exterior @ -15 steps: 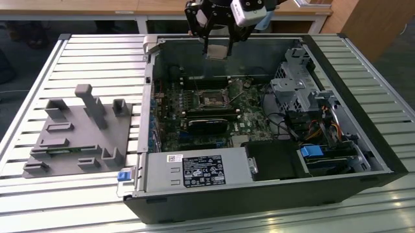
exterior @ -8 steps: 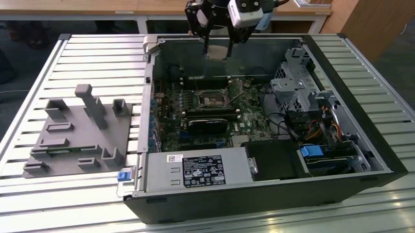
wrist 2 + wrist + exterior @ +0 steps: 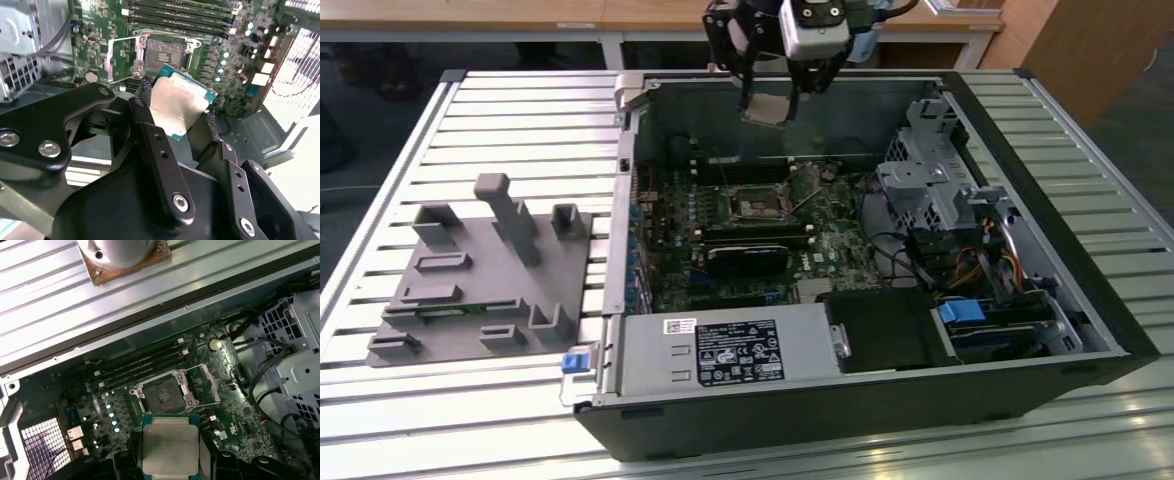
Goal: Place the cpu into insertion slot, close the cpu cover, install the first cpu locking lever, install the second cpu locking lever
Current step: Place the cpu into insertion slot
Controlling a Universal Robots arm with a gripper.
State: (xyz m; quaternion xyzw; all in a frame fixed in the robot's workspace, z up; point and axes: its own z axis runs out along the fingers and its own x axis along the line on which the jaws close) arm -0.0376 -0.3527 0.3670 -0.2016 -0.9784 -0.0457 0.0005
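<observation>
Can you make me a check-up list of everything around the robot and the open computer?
Surface: slatted metal table, with an open computer case lying on it.
Job's things: chip held in the air above the board; socket bare; cover plate flipped open beside it.
Clutter: grey holder block on the table, at the exterior view's left of the case.
Grippers: gripper shut on the chip's edges.
Cables: coloured wires inside the case, away from the socket.
Surroundings: wooden desks behind the table.
</observation>
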